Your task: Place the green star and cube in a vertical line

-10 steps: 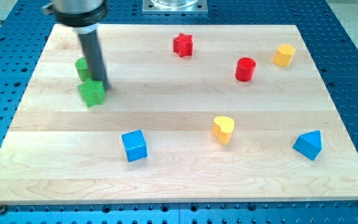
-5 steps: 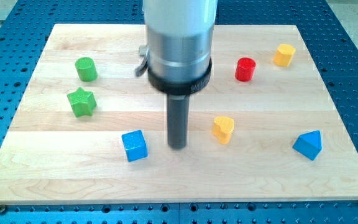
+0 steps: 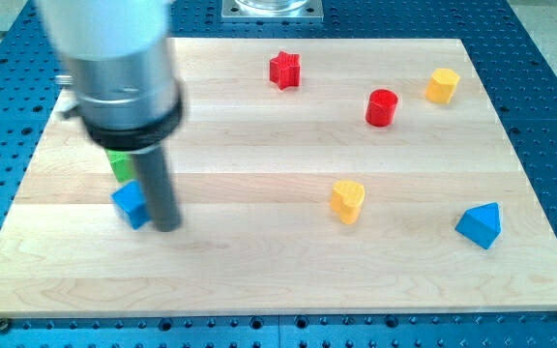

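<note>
My tip (image 3: pixel 166 226) rests on the board at the lower left, touching the right side of the blue cube (image 3: pixel 130 204). Only a small part of the green star (image 3: pixel 118 165) shows, just above the blue cube; my arm's body covers the rest. The green cylinder is hidden behind the arm. The blue cube sits right below the green star, close to it or touching it; I cannot tell which.
A red star (image 3: pixel 284 70) lies at the top centre. A red cylinder (image 3: pixel 382 106) and a yellow block (image 3: pixel 442 85) lie at the upper right. A yellow heart (image 3: pixel 347 201) sits right of centre, a blue triangular block (image 3: pixel 480 224) at the lower right.
My tip has swept left from the board's middle. The blue cube has slid left with it and now lies under the green star. The arm now hides the green cylinder.
</note>
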You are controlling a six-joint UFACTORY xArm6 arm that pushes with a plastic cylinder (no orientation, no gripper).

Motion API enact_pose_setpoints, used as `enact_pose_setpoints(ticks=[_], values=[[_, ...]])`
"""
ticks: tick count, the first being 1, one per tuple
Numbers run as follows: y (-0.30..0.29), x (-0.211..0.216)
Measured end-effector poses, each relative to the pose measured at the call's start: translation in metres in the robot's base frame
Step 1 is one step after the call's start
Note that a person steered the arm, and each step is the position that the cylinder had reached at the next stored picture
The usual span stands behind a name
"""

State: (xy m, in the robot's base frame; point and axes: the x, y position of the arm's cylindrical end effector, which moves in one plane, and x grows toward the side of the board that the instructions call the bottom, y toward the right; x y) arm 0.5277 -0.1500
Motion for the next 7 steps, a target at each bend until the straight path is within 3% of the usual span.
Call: enact_pose_setpoints(ticks=[2,3,5,6,7], values=[[-0.083,0.040],[-0.122,0.019],[-0.097,-0.047],[-0.044,-0.037],[-0.056,-0.020]])
